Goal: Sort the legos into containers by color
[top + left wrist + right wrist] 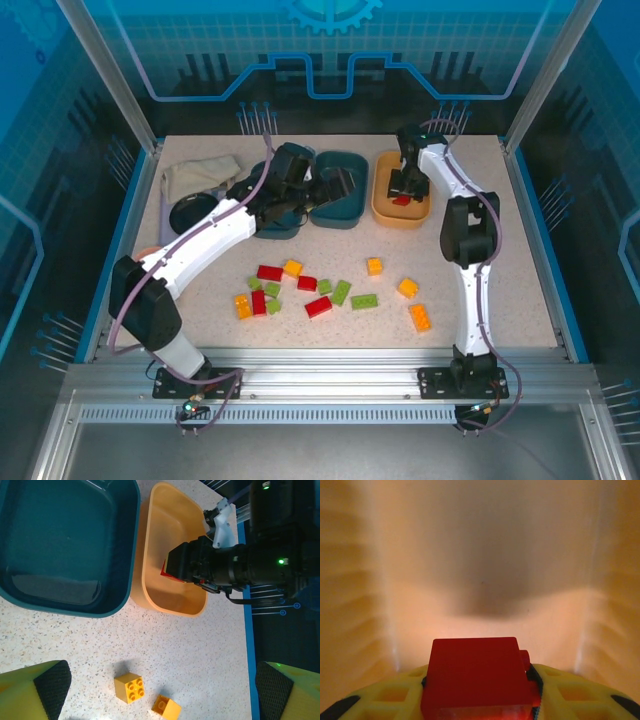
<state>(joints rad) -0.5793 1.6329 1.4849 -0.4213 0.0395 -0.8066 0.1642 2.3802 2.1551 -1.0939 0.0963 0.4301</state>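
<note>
Right pincer (406, 188) letting go of red brick (476, 676) | brick down inside orange tub (150, 582), floor straight below; left pincer (338, 185) spread, farther off

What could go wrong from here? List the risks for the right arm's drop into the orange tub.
1. The right gripper is letting go of a red brick low inside the light orange tub. Its fingers may catch the tub's wall on the way out and shift it.
2. The left gripper hangs open over the neighbouring teal tub, so the arms may collide.
3. With red going into an orange tub, the orange-yellow bricks may be dropped there by mistake.
</note>
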